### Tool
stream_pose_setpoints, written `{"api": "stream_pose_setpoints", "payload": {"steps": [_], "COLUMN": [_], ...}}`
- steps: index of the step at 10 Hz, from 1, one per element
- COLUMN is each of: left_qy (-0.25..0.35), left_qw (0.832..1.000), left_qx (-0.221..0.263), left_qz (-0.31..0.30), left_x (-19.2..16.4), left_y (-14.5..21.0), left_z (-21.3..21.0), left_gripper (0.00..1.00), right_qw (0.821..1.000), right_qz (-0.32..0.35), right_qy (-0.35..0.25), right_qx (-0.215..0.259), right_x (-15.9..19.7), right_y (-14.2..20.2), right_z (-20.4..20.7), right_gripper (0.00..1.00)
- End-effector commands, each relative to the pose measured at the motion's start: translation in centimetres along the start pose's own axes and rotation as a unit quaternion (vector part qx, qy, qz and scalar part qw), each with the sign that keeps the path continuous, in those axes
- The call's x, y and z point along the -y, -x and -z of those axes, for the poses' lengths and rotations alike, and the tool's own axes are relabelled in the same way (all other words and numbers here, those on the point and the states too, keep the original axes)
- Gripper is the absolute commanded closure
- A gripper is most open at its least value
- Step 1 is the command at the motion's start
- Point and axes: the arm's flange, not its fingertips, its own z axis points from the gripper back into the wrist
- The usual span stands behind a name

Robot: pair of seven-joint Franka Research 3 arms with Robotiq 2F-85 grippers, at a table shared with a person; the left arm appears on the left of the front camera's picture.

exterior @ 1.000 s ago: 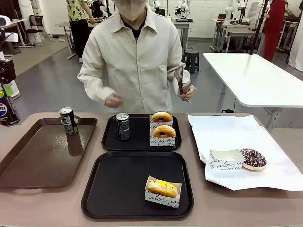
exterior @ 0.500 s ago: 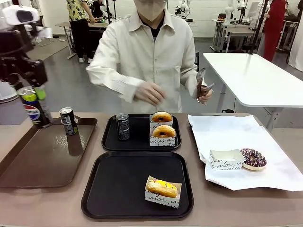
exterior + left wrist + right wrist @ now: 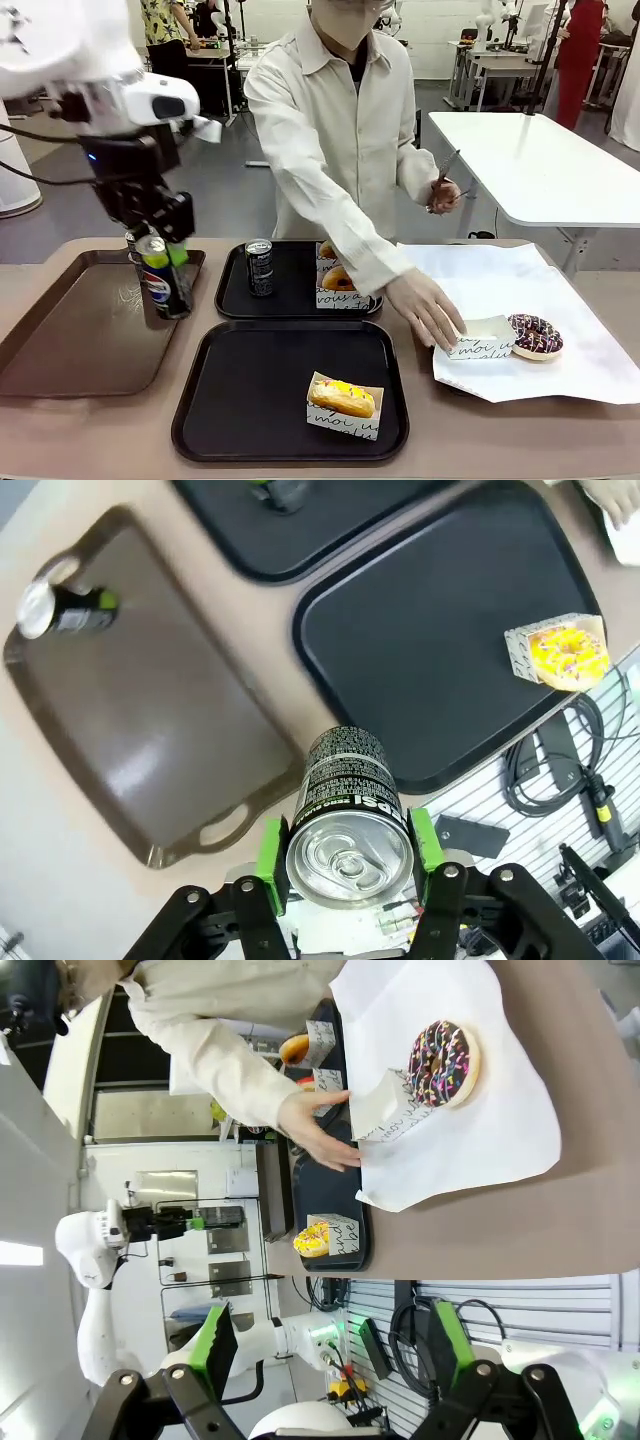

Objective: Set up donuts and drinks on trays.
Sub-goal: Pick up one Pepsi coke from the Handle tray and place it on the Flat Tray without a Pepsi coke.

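Note:
My left gripper (image 3: 163, 258) is shut on a Pepsi can (image 3: 168, 292), held upright in the air over the right rim of the brown tray (image 3: 70, 340). In the left wrist view the can (image 3: 348, 825) sits between the green pads (image 3: 269, 852). The far black tray (image 3: 295, 298) holds a black can (image 3: 259, 267) and two glazed donuts (image 3: 336, 279), partly behind the person's arm. A yellow-iced donut (image 3: 343, 398) in its sleeve lies on the near black tray (image 3: 250, 390). My right gripper (image 3: 330, 1350) is open and holds nothing, high above the table.
A second can (image 3: 60, 608) stands on the brown tray's far corner. On the white paper (image 3: 560, 300) at the right lies a chocolate sprinkled donut (image 3: 535, 335) beside an empty sleeve (image 3: 480, 342), which the person's hand (image 3: 428, 308) touches. Their other hand holds tongs (image 3: 446, 170).
My left arm has swung in from the far left, carrying the Pepsi can over the brown tray. The person has leaned forward and reached down to the empty sleeve.

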Motion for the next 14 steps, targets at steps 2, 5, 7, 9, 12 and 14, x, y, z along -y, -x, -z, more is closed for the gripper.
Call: {"api": "stream_pose_setpoints", "payload": {"steps": [2, 5, 7, 9, 12, 14], "left_qy": [0.018, 0.026, 0.03, 0.036, 0.046, 0.049], "left_qw": [0.999, 0.998, 0.997, 0.987, 0.994, 0.995], "left_qx": [0.016, 0.002, -0.05, -0.074, -0.04, -0.034], "left_qz": [0.032, 0.051, 0.058, 0.136, 0.085, 0.08], "left_x": [1.5, 3.0, 2.6, -1.3, -5.2, -5.2], "left_y": [-1.9, -4.4, -4.0, 3.7, 8.3, 7.6], "left_z": [1.5, 4.3, 3.9, -5.1, -6.7, -6.3], "left_gripper": [0.42, 0.42, 0.42, 0.42, 0.42, 0.42], "right_qw": [1.0, 1.0, 1.0, 1.0, 1.0, 1.0], "right_qz": [-0.01, -0.01, -0.01, -0.01, -0.01, -0.01], "right_qy": [-0.014, -0.014, -0.014, -0.014, -0.014, -0.014], "right_qx": [0.005, 0.005, 0.005, 0.005, 0.005, 0.005], "right_x": [0.0, 0.0, 0.0, 0.0, 0.0, 0.0], "right_y": [0.1, 0.1, 0.1, 0.1, 0.1, 0.1], "right_z": [0.0, 0.0, 0.0, 0.0, 0.0, 0.0], "right_gripper": [0.0, 0.0, 0.0, 0.0, 0.0, 0.0]}}
